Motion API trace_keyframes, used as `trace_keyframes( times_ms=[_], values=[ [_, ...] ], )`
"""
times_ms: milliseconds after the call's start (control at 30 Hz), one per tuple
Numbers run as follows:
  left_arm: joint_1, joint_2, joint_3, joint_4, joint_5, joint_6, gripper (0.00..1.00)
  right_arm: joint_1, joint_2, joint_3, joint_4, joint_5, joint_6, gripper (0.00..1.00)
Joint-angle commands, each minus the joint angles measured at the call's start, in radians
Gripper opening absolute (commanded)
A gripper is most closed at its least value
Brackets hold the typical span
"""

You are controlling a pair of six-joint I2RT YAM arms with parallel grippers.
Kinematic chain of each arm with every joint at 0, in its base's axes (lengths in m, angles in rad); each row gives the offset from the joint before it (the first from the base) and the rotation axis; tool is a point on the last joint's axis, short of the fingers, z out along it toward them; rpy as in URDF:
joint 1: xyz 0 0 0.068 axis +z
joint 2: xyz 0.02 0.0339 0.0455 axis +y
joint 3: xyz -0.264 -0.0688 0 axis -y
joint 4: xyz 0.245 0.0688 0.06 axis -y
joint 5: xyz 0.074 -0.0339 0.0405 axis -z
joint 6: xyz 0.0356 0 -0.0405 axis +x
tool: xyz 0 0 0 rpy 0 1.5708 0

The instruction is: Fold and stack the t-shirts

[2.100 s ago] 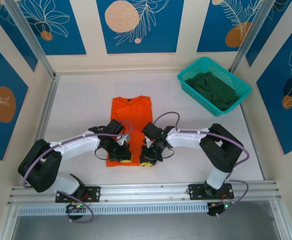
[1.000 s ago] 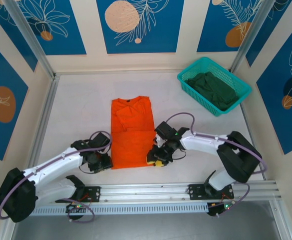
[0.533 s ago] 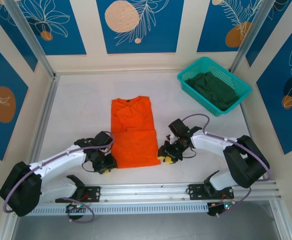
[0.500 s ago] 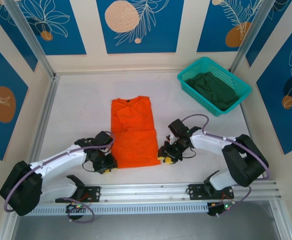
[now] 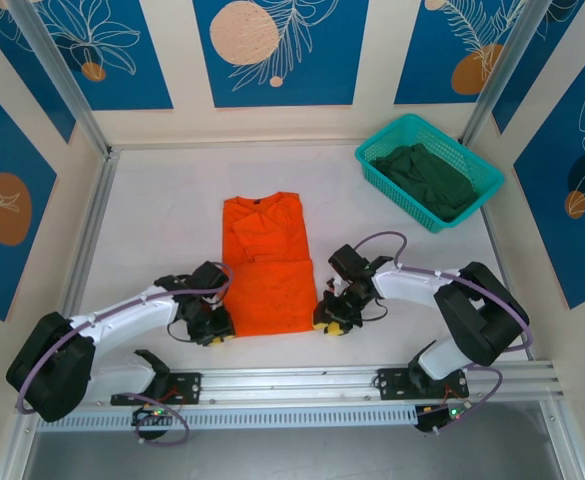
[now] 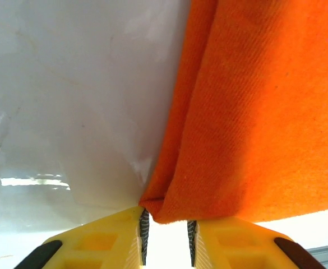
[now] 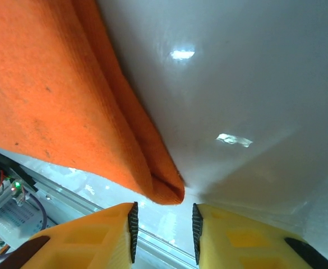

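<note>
The orange t-shirt lies folded into a long strip in the middle of the white table, collar at the far end. My left gripper sits low at its near left corner. In the left wrist view the yellow jaws stand a little apart, with the orange cloth corner at their tips. My right gripper is at the near right corner, open. There the folded orange corner ends just ahead of the gap between the jaws. The dark green t-shirt lies crumpled in the basket.
The teal mesh basket stands at the back right of the table. A metal rail runs along the near edge, just on the near side of both grippers. Frame posts and walls close in the sides and back.
Both grippers left the top of the orange shirt's near end, swung out to its sides and came down at its two near corners. The right one has edged back toward its corner.
</note>
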Motion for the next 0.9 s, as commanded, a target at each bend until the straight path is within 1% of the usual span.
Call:
trace_keyframes(
  times_ms=[0,100,200,300,367,500,633,733,833,867],
  values=[
    [0.013,0.023,-0.019,0.024,-0.030,0.023,0.27,0.002,0.026,0.031,-0.035,0.034,-0.009,0.32],
    [0.012,0.050,-0.017,0.039,-0.035,0.030,0.23,-0.001,0.038,0.034,-0.037,0.042,-0.005,0.26],
    [0.014,0.070,-0.010,0.038,-0.048,0.041,0.22,-0.002,0.041,0.038,-0.032,0.049,0.000,0.25],
    [0.013,0.076,0.001,0.041,-0.049,0.049,0.24,-0.006,0.043,0.053,-0.028,0.038,0.003,0.27],
    [0.013,0.078,0.006,0.040,-0.052,0.055,0.26,-0.006,0.042,0.065,-0.027,0.032,0.003,0.31],
    [0.013,0.092,0.013,0.034,-0.068,0.074,0.25,-0.006,0.058,0.081,-0.035,0.043,-0.004,0.32],
    [0.015,0.119,0.025,0.030,-0.086,0.091,0.17,-0.008,0.099,0.093,-0.051,0.052,-0.007,0.25],
    [0.015,0.134,0.039,0.016,-0.102,0.107,0.09,-0.007,0.117,0.097,-0.061,0.054,-0.007,0.19],
    [0.014,0.139,0.056,-0.006,-0.115,0.126,0.00,-0.006,0.119,0.094,-0.064,0.049,-0.011,0.11],
    [0.014,0.138,0.063,-0.015,-0.120,0.132,0.00,-0.006,0.116,0.093,-0.068,0.049,-0.012,0.09]
  ],
)
